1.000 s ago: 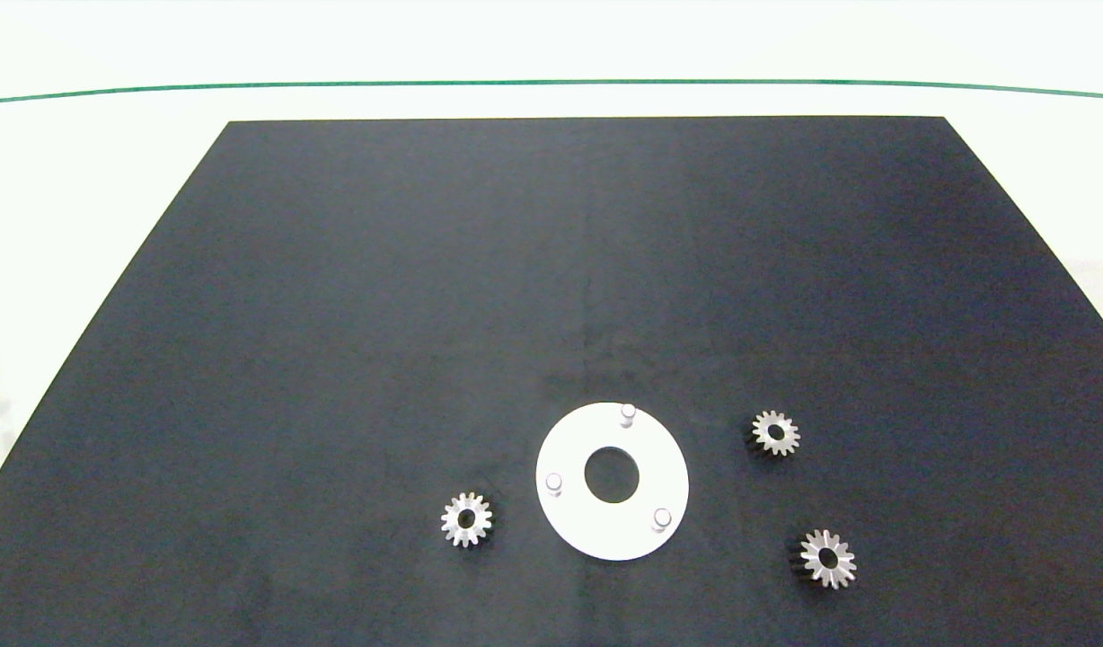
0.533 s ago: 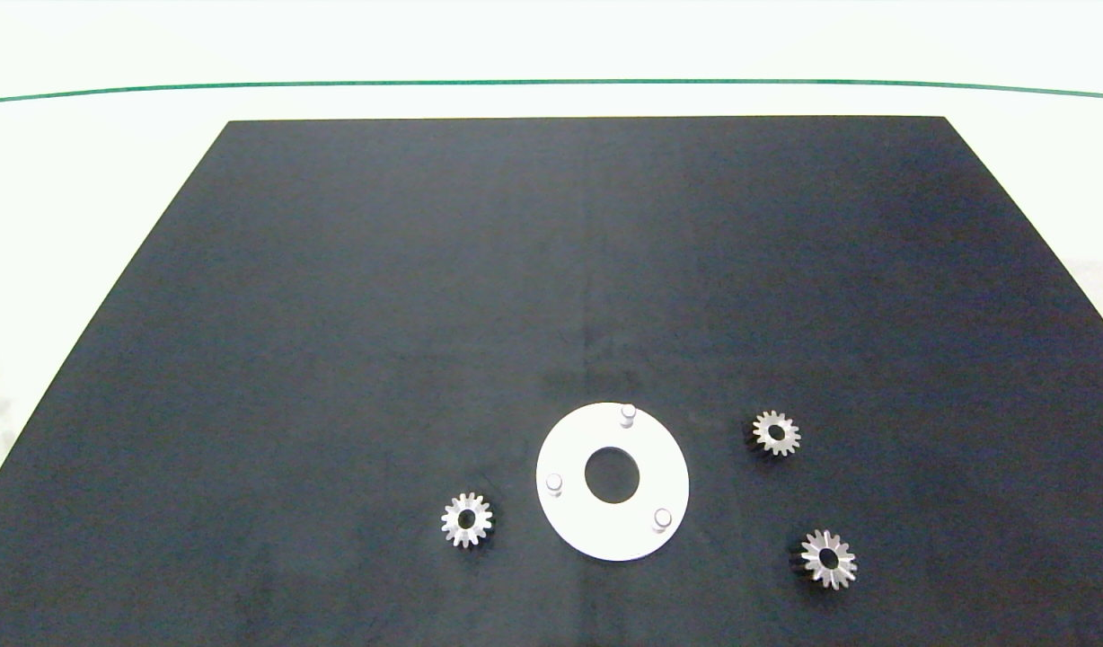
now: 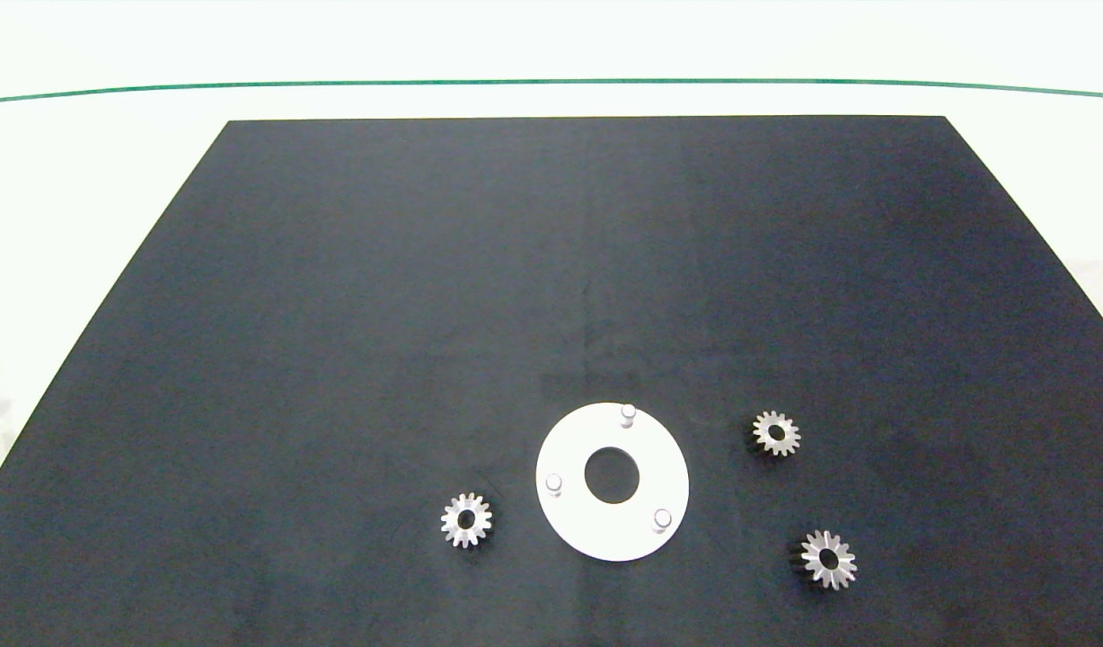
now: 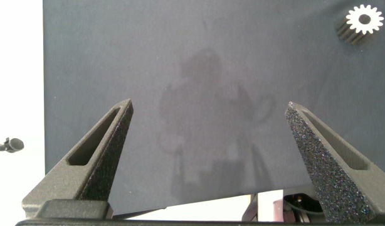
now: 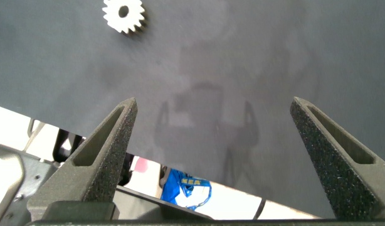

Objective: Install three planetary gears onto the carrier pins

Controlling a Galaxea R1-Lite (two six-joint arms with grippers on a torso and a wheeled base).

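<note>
On the mat [image 3: 336, 314] covering your counter [image 3: 66, 180], the disc [image 3: 646, 454] with its three carrier pins [image 3: 627, 414] sits near the front; one gear [image 3: 466, 519] lies to its left, two planetary gears [image 3: 775, 433] to its right

Our left end effector [image 4: 208, 138] carries two dark grey fingers [image 4: 95, 160], each a tapering wedge with a rough, speckled, grainy surface and a long shallow slot sunk along its outer face. Our right end effector [image 5: 211, 135] has the same two grey fingers [image 5: 98, 157]: identical wedge shape, gritty texture, slotted sides, rising from a dark crossbar at the base.
</note>
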